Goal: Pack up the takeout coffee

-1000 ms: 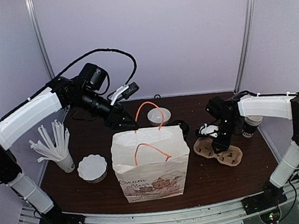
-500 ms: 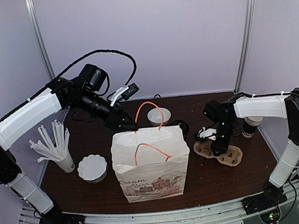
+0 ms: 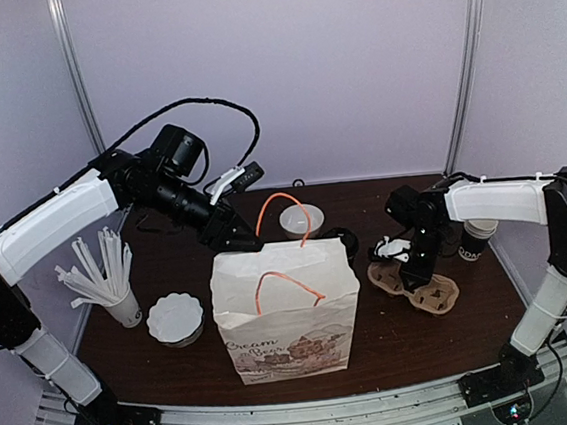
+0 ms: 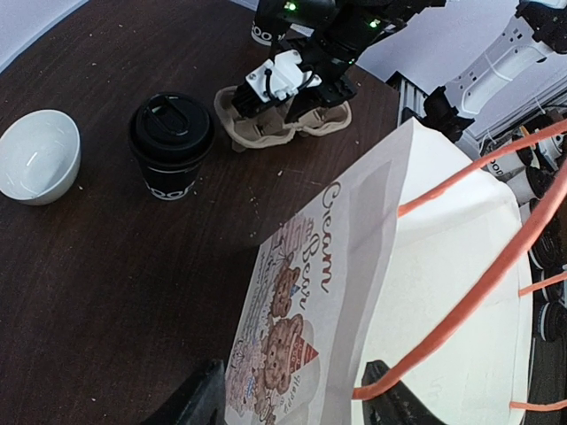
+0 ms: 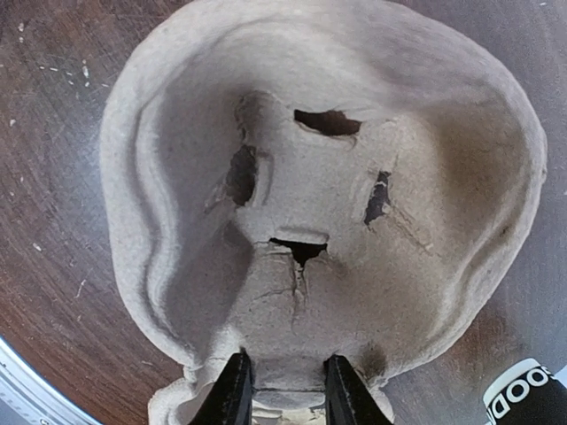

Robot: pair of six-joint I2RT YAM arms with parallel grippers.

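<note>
The takeout coffee (image 4: 171,146), a black cup with a black lid, stands on the table behind the paper bag (image 3: 288,307); in the top view only its edge (image 3: 344,237) shows past the bag. My left gripper (image 3: 238,239) is open and straddles the bag's back wall (image 4: 337,266), with one finger inside beside an orange handle. My right gripper (image 5: 286,390) points down, with its fingers pressed on both sides of the centre ridge of the brown pulp cup carrier (image 5: 310,177), which lies right of the bag (image 3: 440,296).
A lidless black cup with a white rim (image 3: 476,239) stands right of the carrier. A white bowl (image 3: 301,219) sits behind the bag. A cup of straws (image 3: 122,303) and a stack of white fluted lids (image 3: 175,318) stand at the left.
My right gripper's jaws have narrowed onto the carrier's ridge, and that arm has shifted slightly left. The left arm and the bag have not moved.
</note>
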